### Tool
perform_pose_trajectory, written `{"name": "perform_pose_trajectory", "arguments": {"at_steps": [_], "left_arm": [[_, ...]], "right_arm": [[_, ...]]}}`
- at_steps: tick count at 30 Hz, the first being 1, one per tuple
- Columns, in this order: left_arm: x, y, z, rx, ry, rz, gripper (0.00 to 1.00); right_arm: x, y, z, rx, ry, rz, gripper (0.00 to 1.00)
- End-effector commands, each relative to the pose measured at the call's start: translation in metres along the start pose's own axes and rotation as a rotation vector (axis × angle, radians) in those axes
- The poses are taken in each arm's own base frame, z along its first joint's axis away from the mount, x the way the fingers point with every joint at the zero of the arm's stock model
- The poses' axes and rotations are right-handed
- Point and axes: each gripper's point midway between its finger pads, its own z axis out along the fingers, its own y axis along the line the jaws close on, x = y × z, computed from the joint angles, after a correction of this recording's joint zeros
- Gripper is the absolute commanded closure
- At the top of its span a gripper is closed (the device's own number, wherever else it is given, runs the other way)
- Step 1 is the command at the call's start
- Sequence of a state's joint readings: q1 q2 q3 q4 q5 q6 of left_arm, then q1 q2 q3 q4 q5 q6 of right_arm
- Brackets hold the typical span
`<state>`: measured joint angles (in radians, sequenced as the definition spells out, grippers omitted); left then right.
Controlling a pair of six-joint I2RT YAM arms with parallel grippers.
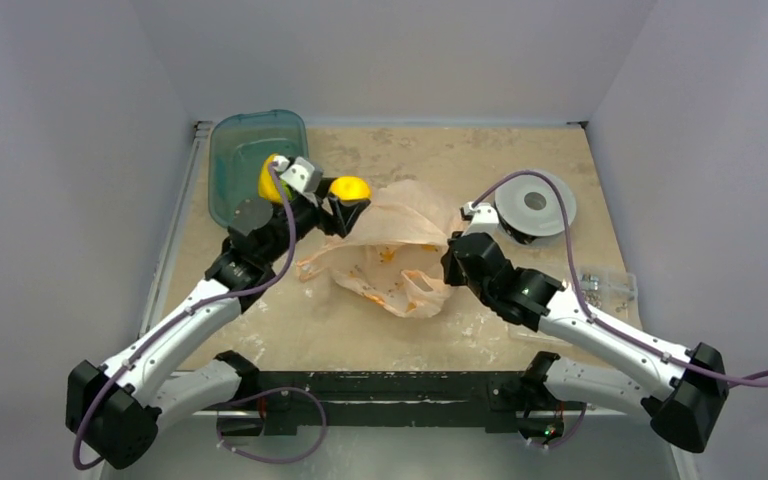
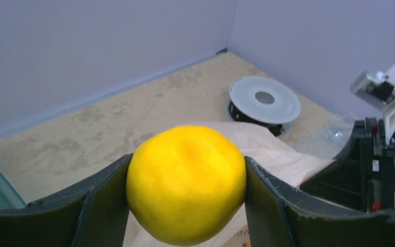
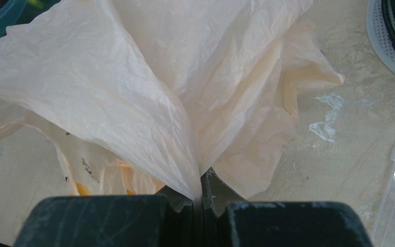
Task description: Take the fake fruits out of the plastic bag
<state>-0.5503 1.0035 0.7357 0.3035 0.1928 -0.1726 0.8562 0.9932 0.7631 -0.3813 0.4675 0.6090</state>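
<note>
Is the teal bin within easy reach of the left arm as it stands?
Likely yes: the left gripper, shut on the yellow fruit, hangs close beside the teal bin, with nothing between them.

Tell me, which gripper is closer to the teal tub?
Left. The left gripper, holding a yellow fruit, is just beside the tub; the right gripper pinches the bag farther away.

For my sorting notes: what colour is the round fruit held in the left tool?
The fruit is bright yellow; the left wrist view shows it best.
</note>
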Motion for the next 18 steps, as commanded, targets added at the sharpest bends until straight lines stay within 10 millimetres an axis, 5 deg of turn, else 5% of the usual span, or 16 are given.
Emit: {"name": "perform_pose_trajectory", "arguments": {"at_steps": [1, 4, 5, 8, 10, 18], "left_arm": [[-0.080, 0.000, -0.012, -0.008, -0.134, -0.043, 1.00], [-0.095, 0.001, -0.027, 0.053, -0.132, -0.200, 1.00], [-0.095, 0.017, -0.032, -0.029, -0.108, -0.258, 1.00], [-0.080, 0.107, -0.069, -0.606, -0.004, -0.357, 1.00], [-0.071, 0.145, -0.090, -0.825, 0.054, -0.353, 1.00], [-0.036, 0.249, -0.106, -1.141, 0.158, -0.364, 1.00]], "right_arm": [[-0.017, -0.006, -0.011, 0.013, -0.064, 0.035, 1.00], [-0.019, -0.027, -0.016, 0.109, -0.092, 0.067, 1.00], [-0.019, -0.034, -0.018, 0.144, -0.098, 0.078, 1.00], [-0.022, -0.048, -0.023, 0.216, -0.122, 0.101, 1.00], [-0.025, -0.049, -0.024, 0.218, -0.134, 0.103, 1.00], [-0.027, -0.043, -0.028, 0.176, -0.124, 0.071, 1.00]]}}
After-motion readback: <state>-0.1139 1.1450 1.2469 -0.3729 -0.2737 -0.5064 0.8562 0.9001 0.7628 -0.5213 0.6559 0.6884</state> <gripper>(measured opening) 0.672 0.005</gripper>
